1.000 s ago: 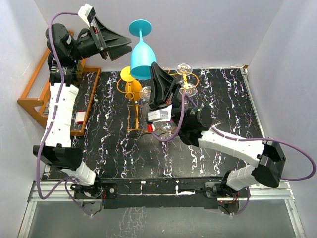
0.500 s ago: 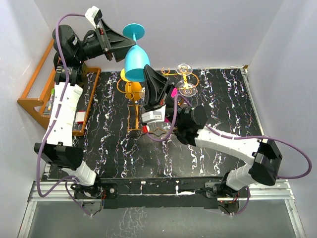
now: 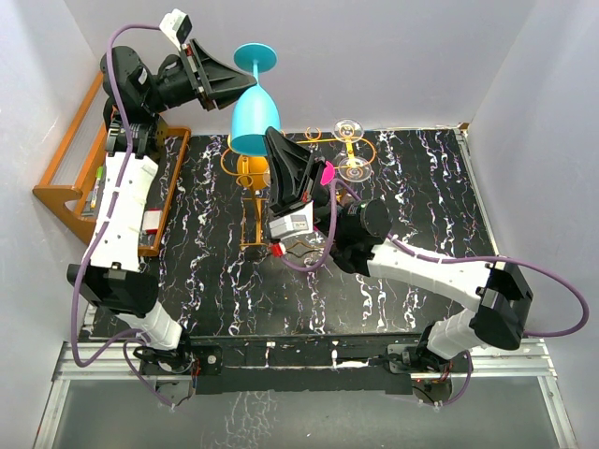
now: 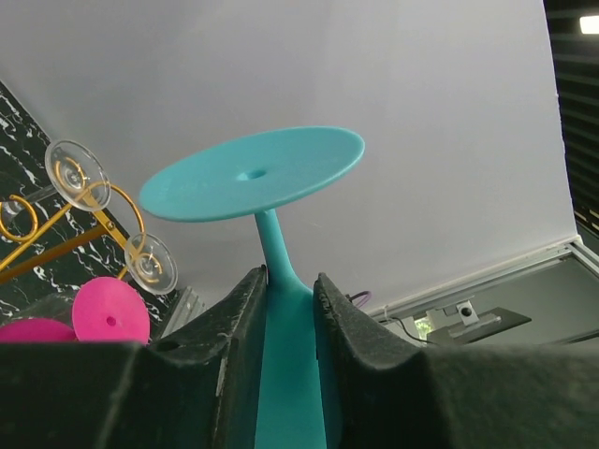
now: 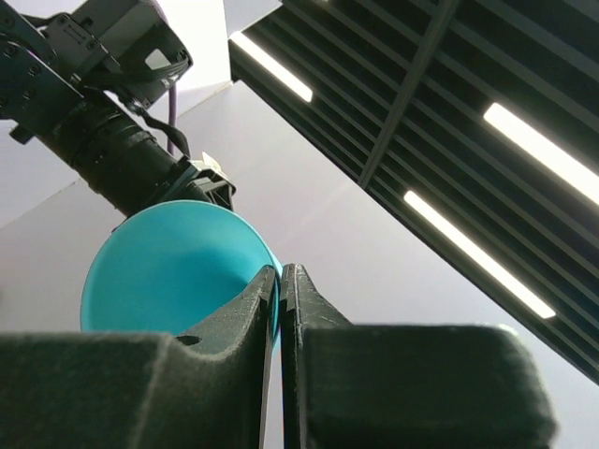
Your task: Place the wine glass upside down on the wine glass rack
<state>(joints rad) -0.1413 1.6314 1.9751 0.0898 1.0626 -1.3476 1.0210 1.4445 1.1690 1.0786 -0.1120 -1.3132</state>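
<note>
Wine glass [image 3: 255, 117], teal, upside down with the foot on top, in the air at the upper middle of the top view, overlapping the upper left part of the wine glass rack [image 3: 251, 217].

Nearest, bare black marbled table [image 3: 402, 290] between the arm bases and the rack. Farther in, on the gold wire: orange glass [image 3: 247, 166] just below the teal bowl, pink glass [image 3: 328, 174] and clear glasses [image 3: 356, 168] to the right. Brown wooden rack [image 3: 65, 196] against the left wall, well apart. White back wall [image 3: 393, 56] behind the foot.

Right gripper [image 3: 273, 138] angled up from the lower right, forearm across the table, jaws pressed together on the bowl's rim. Left gripper [image 3: 245, 92] high at upper left, arm upright, wrist bent rightward, jaws pinching the stem just above the bowl.
</note>
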